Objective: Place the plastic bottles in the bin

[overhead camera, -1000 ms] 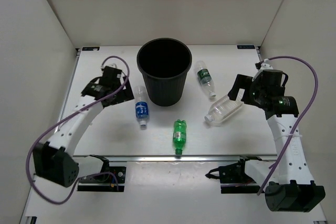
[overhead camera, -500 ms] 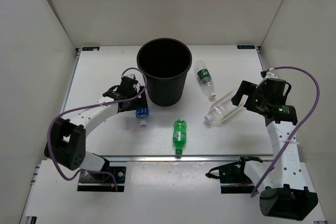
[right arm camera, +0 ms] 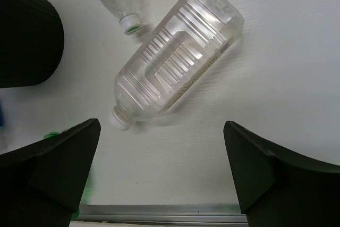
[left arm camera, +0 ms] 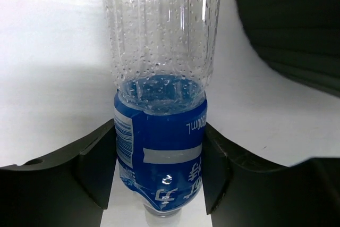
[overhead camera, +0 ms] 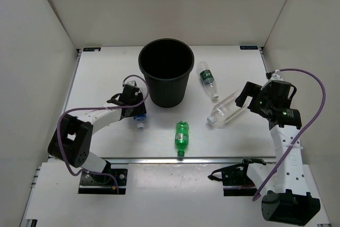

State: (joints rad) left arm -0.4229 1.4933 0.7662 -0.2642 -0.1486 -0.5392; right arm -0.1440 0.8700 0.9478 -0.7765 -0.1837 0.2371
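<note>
The clear bottle with the blue label [left arm camera: 159,131] lies on the white table just left of the black bin [overhead camera: 167,91]. My left gripper [left arm camera: 159,168] is shut on it, one finger on each side of the label. From above, that gripper [overhead camera: 136,109] covers most of the bottle [overhead camera: 140,118]. The larger clear unlabelled bottle [right arm camera: 178,59] lies on its side. My right gripper [right arm camera: 162,126] hangs open high above the table by its base end, touching nothing. The all-green bottle [overhead camera: 182,135] lies in front of the bin. The bottle with the dark green label [overhead camera: 207,80] lies to the bin's right.
A metal rail [overhead camera: 175,159] runs along the table's near edge, close to the green bottle's cap. White walls [overhead camera: 53,25] enclose the table on three sides. Purple cables [overhead camera: 313,86] loop off both arms. The bin's wall [left arm camera: 292,25] stands close on the right of the left gripper.
My left arm swung right from open table to the blue-label bottle, and its gripper shut on the label. The right gripper dropped slightly towards the large clear bottle and stayed open.
</note>
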